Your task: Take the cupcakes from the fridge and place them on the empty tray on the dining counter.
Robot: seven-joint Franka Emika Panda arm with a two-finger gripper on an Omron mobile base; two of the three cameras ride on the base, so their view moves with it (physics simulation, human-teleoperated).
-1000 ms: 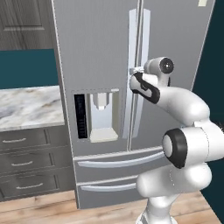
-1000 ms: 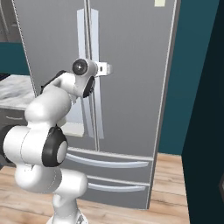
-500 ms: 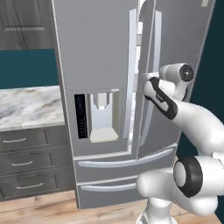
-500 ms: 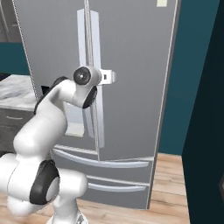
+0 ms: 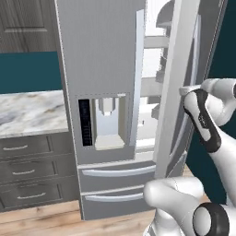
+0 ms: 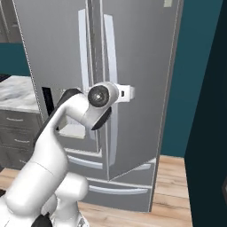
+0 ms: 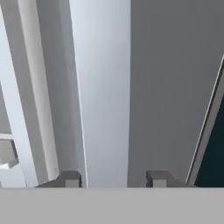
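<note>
The grey steel fridge (image 5: 101,60) stands in front of me with its right door (image 5: 177,92) swung partly outward, and white shelves (image 5: 154,87) show through the gap. My gripper (image 6: 129,92) is at that door's long vertical handle (image 6: 110,66). In the hand view the gripper (image 7: 113,178) straddles the pale handle (image 7: 103,87). One fingertip (image 7: 70,178) is against it and a narrow gap shows at the other, so the jaws stand slightly open. The cupcakes are hidden. The tray and the dining counter are out of view.
A marble counter (image 5: 27,110) over grey drawers runs off to the left of the fridge. The left door carries a water dispenser (image 5: 108,122), with two bottom drawers (image 5: 120,173) below. A dark tall panel (image 6: 208,111) stands at the right. The floor is wooden.
The fridge's right door has swung from shut to partly open as the arm pulled back with the handle. The jaws have loosened a little around the handle.
</note>
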